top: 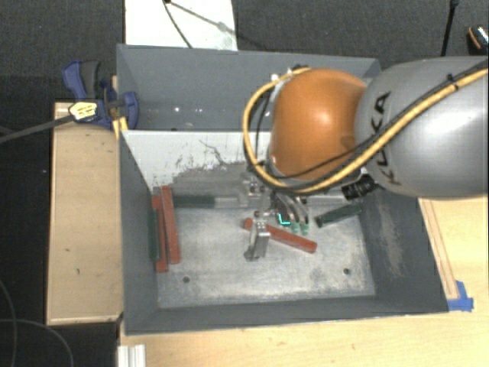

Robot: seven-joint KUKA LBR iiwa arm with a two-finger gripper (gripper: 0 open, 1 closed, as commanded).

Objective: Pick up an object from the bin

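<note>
The arm [428, 128] reaches in from the right, and its orange cover [317, 121] hangs over the middle of the bin [252, 300]. The jaws are low over the bin floor, at the left end of a red bar [294, 240]. This bar lies flat near the centre, slanting from far-left to near-right. I cannot tell whether the jaws are open, closed or already on the bar, because the wrist hides much of them and they blur into the grey floor.

If this bar is the target, I judge that a good pick needs the jaws set across its narrow width, not along its length. A grip nearer the bar's middle than its end would keep it from swinging down on the lift. The jaws should go right down to the floor before closing, since the bar lies low. The lift should be straight up, because a dark green bar [340, 215] lies just to the right.

By my count there are three red bars: the one under the jaws and what look like two side by side along the left wall [166, 232]. There are two clear dark green bars, the one on the right and another along the far wall [195, 202]. A possible third is a dark strip [152, 235] pressed against the left pair.
</note>
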